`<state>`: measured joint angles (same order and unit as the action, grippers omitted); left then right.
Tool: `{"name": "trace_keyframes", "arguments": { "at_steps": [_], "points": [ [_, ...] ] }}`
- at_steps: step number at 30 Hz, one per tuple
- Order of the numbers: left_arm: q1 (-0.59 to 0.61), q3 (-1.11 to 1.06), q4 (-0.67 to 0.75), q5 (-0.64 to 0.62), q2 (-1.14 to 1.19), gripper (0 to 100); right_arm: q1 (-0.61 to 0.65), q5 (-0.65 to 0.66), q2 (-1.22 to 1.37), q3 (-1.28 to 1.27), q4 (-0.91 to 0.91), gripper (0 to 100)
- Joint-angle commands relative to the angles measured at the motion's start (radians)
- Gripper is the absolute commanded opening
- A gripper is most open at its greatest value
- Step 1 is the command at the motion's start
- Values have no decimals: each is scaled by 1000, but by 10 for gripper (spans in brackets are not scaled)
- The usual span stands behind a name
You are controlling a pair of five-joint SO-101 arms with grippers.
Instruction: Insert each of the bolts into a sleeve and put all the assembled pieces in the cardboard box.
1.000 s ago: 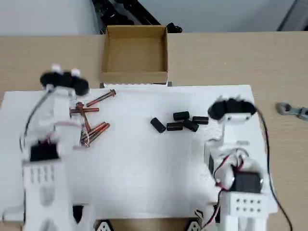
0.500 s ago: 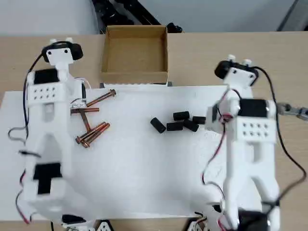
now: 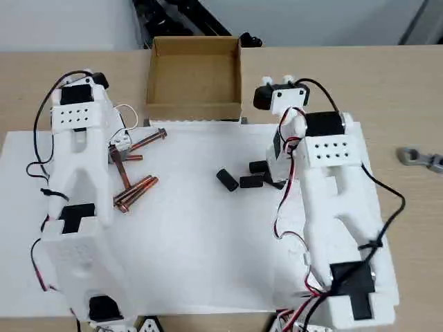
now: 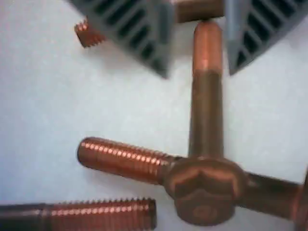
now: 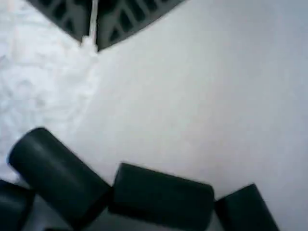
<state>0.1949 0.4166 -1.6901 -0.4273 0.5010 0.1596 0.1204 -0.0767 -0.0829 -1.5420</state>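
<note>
the left claw has its grey fingers apart, and the threaded end of one copper bolt reaches into the gap. i cannot tell whether either finger touches it. that bolt's hex head lies across a second bolt, whose threaded end points away.

the right claw has its fingers drawn together, with a thin slit between them. it hangs over the sheet just beside the black sleeves, apart from them.

in the high view the bolts lie in a loose heap at 9 o'clock on the white sheet. the sleeves cluster at about 2 o'clock from the sheet's middle, and a wide stretch of sheet runs between the two groups.

the cardboard box sits open at 12 o'clock, its near wall just past the sheet's far edge.

the left arm and the right arm each reach from the 6 o'clock edge toward 12 o'clock and fold down at the wrist, flanking the box's near corners.

a metal tool lies on the bare tabletop at 3 o'clock, well apart from the sleeves.
</note>
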Motion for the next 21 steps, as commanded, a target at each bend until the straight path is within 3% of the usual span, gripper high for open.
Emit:
{"name": "trace_keyframes", "arguments": {
  "at_steps": [1, 8, 21],
  "points": [
    [23, 41, -8, -18, -11, 131, 7, 12, 2, 52, 7, 12],
    [120, 35, -18, -18, -2, 169, 8, 12, 1, 52, 19, 91],
    [44, -33, 91, -35, 0, 175, 8, 11, 8, 51, 19, 93]
  ]
}}
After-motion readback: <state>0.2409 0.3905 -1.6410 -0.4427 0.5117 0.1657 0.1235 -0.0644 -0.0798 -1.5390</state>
